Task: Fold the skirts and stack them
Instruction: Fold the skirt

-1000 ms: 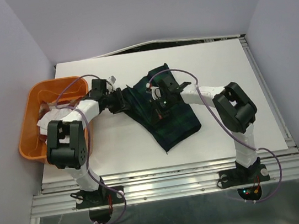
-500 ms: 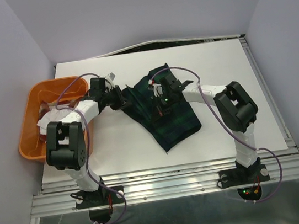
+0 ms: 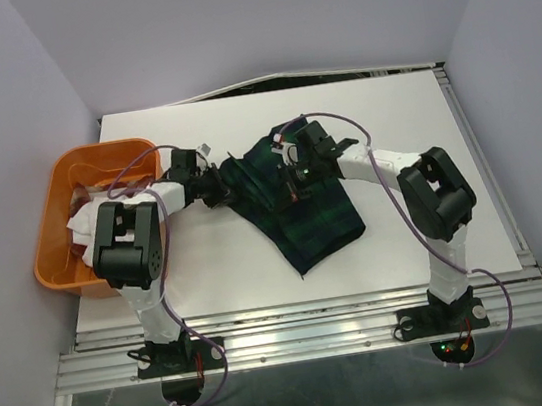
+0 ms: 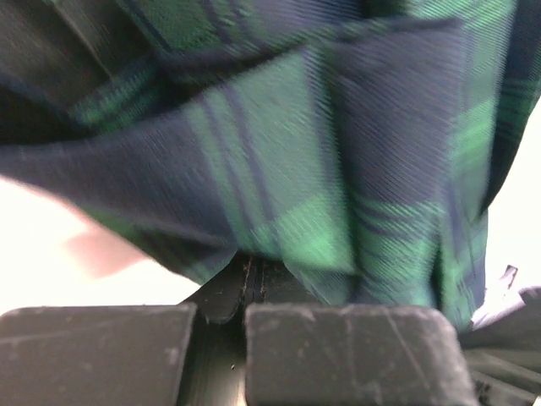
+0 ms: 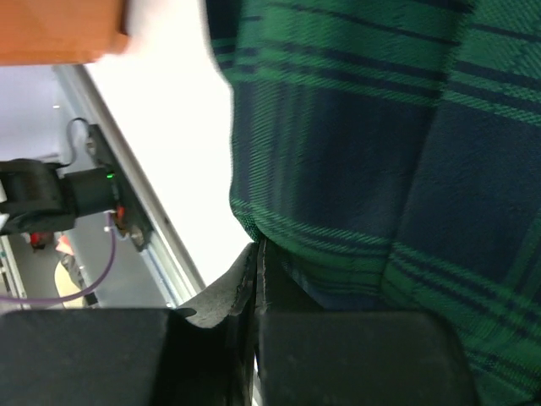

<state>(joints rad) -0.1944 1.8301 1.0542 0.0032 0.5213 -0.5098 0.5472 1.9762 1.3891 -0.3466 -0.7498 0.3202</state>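
Barely started on this one, I'd say. The dark green-navy plaid cloth skirt [image 3: 308, 213] was lying crumpled and unfolded around the middle of the flat white table [image 3: 424, 141], and nothing was stacked. The plain white skirt [image 3: 84, 223] sat in the orange plastic basket [image 3: 48, 234] over at the table's 9 o'clock, with a bit of reddish cloth beside it that was too small to be sure of.

Both arms were reaching in low with elbows out, forearms angled toward each other. The left gripper [image 3: 218, 183] was pinched tight on the plaid skirt's 9 o'clock edge, and the right gripper [image 3: 294, 171] was clamped on a fold near its middle. So all three folds and the stacking were left to do
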